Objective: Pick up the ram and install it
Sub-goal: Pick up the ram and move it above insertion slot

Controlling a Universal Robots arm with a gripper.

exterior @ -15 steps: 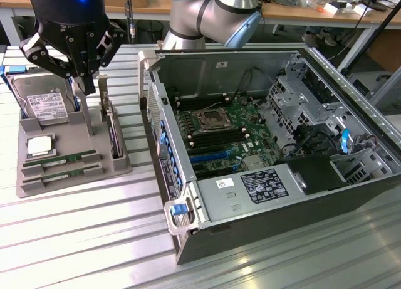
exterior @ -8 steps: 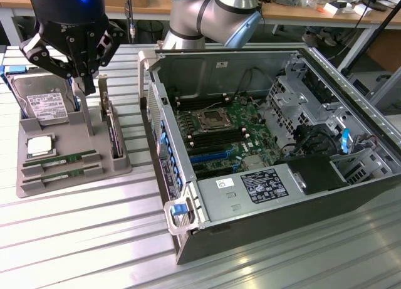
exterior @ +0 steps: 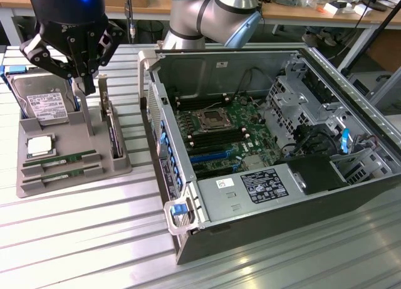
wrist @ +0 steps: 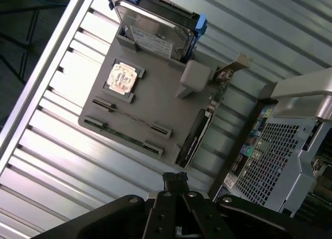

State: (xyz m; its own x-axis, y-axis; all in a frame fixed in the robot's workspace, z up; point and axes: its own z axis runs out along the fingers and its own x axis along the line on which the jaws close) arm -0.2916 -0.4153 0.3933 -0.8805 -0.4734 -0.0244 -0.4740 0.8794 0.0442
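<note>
The ram is a thin green stick lying flat in a slot of the grey tray. It sits at the end of the tray farthest from the silver hard drive, just past the square processor chip. A second stick like it lies parallel in the next slot, closer to the tray's outer edge. Both sticks run crosswise on the tray, with one end toward the upright expansion card and the other toward the tray's opposite side.

My pincer hangs above the tray's hard-drive end, close to a grey upright post of the tray. Its black fingers are pressed together and carry nothing. I judge that the ram lies lower than my fingertips and off toward the tray's other end, with the processor chip between us. I also judge that my closed fingers would have to part across the stick's narrow width, not along its length.

In the wrist view the same ram and its neighbour show as slim dark lines between grey end clips, apart from my pincer. The tray rests on a ribbed metal tabletop. Beside the tray's card side stands the open computer case.
</note>
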